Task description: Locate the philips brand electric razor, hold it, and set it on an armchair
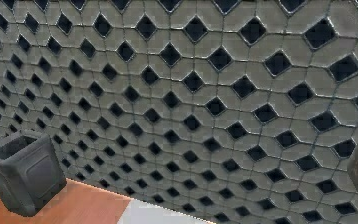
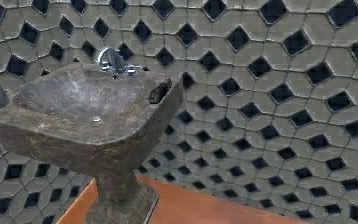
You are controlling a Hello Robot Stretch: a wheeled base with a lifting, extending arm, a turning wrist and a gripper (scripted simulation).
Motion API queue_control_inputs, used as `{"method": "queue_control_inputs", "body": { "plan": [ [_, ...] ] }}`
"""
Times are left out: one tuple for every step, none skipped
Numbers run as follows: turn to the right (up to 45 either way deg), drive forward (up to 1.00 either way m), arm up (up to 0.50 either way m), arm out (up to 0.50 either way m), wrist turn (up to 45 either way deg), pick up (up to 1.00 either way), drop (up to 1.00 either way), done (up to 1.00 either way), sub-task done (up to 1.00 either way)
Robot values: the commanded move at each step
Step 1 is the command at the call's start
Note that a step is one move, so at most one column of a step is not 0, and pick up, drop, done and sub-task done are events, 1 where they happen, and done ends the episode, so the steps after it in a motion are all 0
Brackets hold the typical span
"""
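Stone sink (image 2: 72, 135): grey-brown and mottled, a wide basin on a thick pedestal, standing against the wall in the arm side view's left half.
Dark object (image 2: 159, 96): it lies on the sink's right rim, at the end near the wall. It is long, narrow and almost black, darker than the stone under it. The shape could fit a razor, but it is too small to be sure.
Faucet (image 2: 115, 62): shiny metal, at the back of the basin close to the wall, well apart from the dark object.
Wall (image 1: 207, 90): grey tiles with black diamond shapes, in both views.
Bin (image 1: 22, 175): dark grey, boxy, with an open top, on the floor at the forward view's lower left, just beside the wall.
Floor (image 2: 227, 205): orange-brown, around the pedestal.
Tool: its state cannot be told.
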Motion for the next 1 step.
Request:
{"method": "queue_control_inputs", "body": {
  "plan": [
    [0.0, 0.00, 0.50, 0.00, 0.0, 0.00, 0.00, 0.00, 0.00]
  ]
}}
